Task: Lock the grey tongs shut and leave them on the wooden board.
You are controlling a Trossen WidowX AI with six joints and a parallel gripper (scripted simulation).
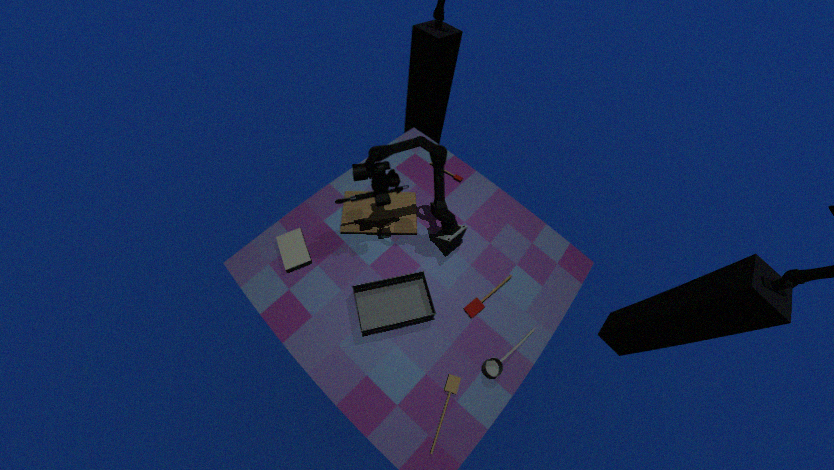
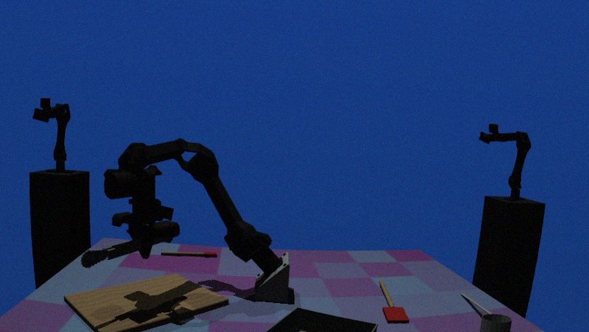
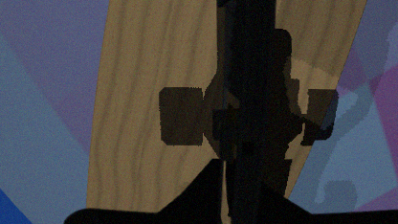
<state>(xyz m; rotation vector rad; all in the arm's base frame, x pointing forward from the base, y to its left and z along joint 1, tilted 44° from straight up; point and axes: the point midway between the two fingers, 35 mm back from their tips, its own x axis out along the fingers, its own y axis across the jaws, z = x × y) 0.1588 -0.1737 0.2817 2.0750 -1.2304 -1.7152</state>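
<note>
Red-headed brush [image 1: 474,307] [image 2: 395,313], pale block [image 1: 293,249]; ladle [image 1: 491,368] [image 2: 496,322], wooden spatula [image 1: 452,384]
</note>
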